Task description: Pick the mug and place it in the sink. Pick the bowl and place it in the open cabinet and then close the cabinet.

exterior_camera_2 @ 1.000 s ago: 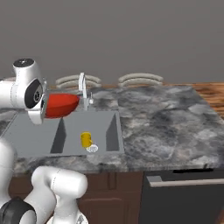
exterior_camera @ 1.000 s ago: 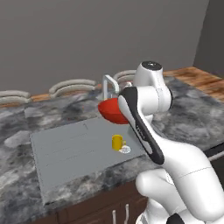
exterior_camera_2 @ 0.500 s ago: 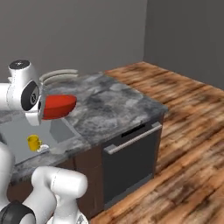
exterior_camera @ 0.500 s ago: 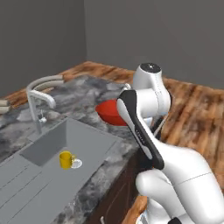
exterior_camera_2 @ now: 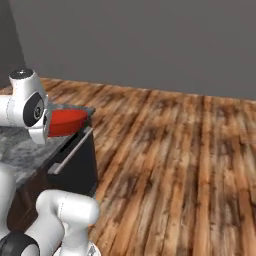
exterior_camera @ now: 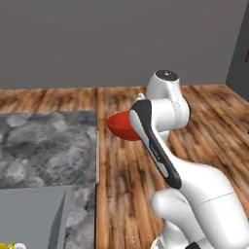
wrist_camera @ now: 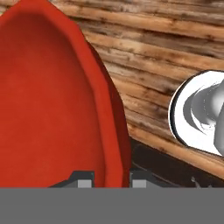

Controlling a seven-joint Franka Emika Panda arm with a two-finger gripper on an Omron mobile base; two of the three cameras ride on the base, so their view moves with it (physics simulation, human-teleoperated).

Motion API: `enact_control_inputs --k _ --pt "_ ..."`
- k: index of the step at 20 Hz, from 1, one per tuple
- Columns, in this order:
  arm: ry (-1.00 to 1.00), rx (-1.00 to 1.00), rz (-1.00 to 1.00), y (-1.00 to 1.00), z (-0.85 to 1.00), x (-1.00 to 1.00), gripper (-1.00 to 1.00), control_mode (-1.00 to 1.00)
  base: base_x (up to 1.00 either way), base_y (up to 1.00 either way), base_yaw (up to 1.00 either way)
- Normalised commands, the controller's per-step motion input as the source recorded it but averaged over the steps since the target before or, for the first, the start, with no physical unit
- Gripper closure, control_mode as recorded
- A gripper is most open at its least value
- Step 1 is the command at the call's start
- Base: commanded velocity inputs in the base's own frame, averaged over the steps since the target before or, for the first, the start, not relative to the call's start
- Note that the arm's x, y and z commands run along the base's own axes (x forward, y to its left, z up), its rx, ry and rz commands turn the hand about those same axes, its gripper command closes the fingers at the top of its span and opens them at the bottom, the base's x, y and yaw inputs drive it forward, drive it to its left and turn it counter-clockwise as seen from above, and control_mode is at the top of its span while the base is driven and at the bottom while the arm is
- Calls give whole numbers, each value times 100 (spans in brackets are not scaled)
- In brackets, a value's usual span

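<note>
The fingers (wrist_camera: 106,178) pinch the rim of the red bowl (exterior_camera: 122,125), one inside and one outside, holding it up in the air past the edge of the grey stone counter (exterior_camera: 46,146), over the wooden floor (exterior_camera_2: 170,160). The sink (exterior_camera: 29,216) is low on the left with the yellow mug (exterior_camera: 5,246) cut off at its bottom corner, and the arm hides part of the bowl

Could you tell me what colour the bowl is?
Plain bright red bowl, best seen in the hand view.
</note>
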Motion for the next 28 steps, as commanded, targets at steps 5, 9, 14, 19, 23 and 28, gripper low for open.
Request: enact_control_inputs --k 5,9,14,19,23,28 --pt "0 0 0 0 0 0 100 100 0 0 -98" --pt "0 0 0 0 0 0 100 100 0 0 -97" --pt "0 0 0 0 0 0 100 100 0 0 -95" --pt "0 0 0 0 0 0 100 100 29 34 -76" --pt "0 0 0 0 0 0 100 100 79 92 -36" --pt "0 0 0 0 0 0 100 100 100 100 -19"
